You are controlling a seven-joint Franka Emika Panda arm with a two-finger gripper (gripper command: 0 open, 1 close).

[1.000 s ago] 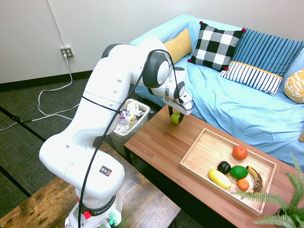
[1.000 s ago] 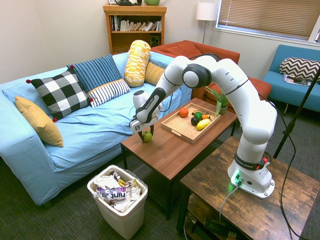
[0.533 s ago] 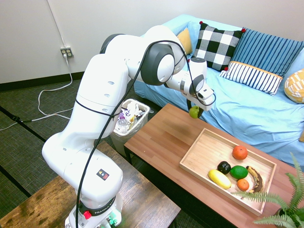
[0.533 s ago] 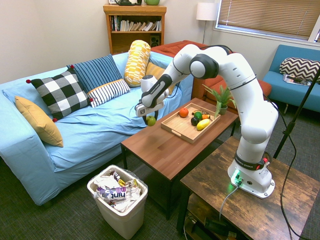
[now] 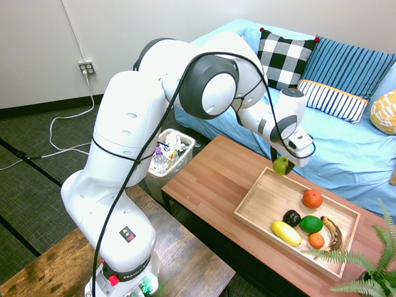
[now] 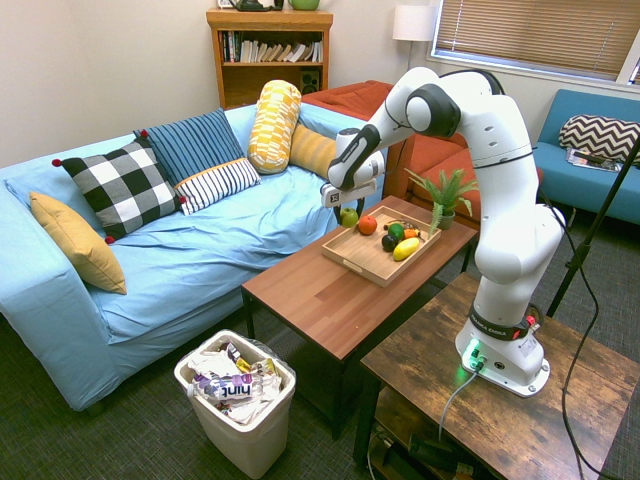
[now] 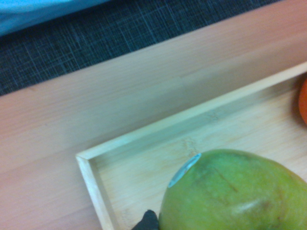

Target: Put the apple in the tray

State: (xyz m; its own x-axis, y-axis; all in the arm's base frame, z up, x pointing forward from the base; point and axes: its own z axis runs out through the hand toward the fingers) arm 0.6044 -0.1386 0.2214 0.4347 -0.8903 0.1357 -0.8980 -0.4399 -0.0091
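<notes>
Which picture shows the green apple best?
The wrist view: the apple looks huge there, sticker and all, though cut off. Both outside views show it small, in the gripper.

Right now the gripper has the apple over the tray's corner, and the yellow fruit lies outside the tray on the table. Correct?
Not quite: the yellow fruit lies inside the tray, as the first exterior view shows. The gripper does have the apple over the tray's corner.
</notes>
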